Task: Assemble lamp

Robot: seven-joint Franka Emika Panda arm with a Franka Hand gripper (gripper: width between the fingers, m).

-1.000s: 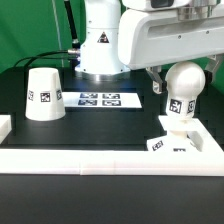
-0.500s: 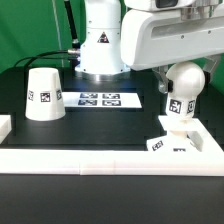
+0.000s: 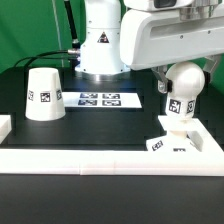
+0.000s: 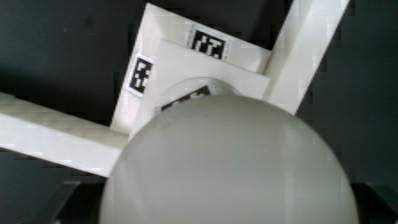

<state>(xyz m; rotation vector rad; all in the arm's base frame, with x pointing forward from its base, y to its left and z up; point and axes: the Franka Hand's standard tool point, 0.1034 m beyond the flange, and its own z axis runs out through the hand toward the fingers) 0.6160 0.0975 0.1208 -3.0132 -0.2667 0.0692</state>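
End effector (image 3: 180,84) clenched on the bulb (image 3: 183,98), fingers on the round head; the head fills the lower middle of the wrist view (image 4: 222,160). Bulb upright, stem down on the square base (image 3: 172,143); can't tell if it's seated. Base is at the counter (image 3: 100,130) front corner on the exterior view's right, against the white rail (image 3: 90,160). Shade (image 3: 42,95) stands apart near the opposite edge. Marker board (image 3: 100,99) lies flat toward the back edge.

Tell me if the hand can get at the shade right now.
Probably yes, but not at once: the shade stands alone and uncovered at the exterior view's left, while the hand sits around the bulb at its right.
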